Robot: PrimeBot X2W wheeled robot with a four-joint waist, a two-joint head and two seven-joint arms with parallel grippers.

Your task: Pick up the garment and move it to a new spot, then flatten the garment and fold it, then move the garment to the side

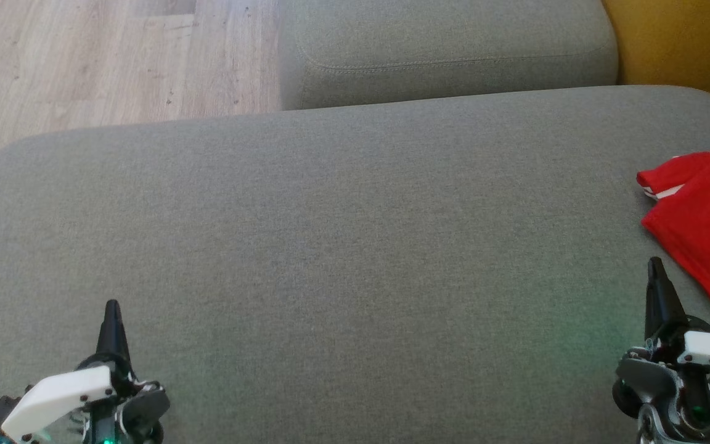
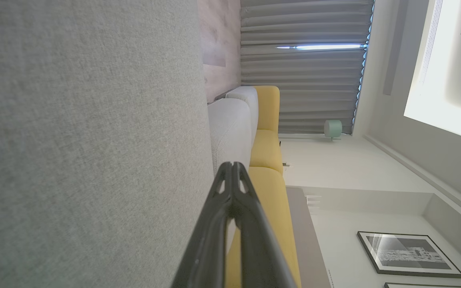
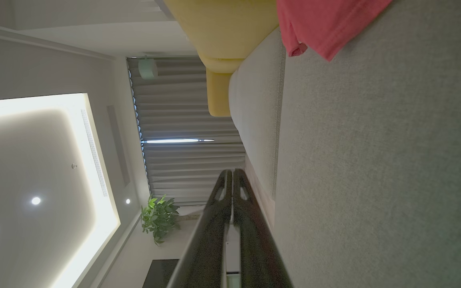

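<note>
The left gripper has its two dark fingers pressed together with nothing between them, and hangs over the near left corner of a wide grey sofa cushion. The right gripper is closed the same way and holds nothing, over the near right corner. Both point toward the cushion's far edge. Just past the right gripper's tip, and apart from it, a red garment lies at the cushion's right edge, bunched in loose folds with a white-trimmed hem on its left side; part of it runs out of the head view. Beyond the far edge sits a second grey cushion, with a yellow cushion at the far right corner and pale wood floor at the far left.
</note>
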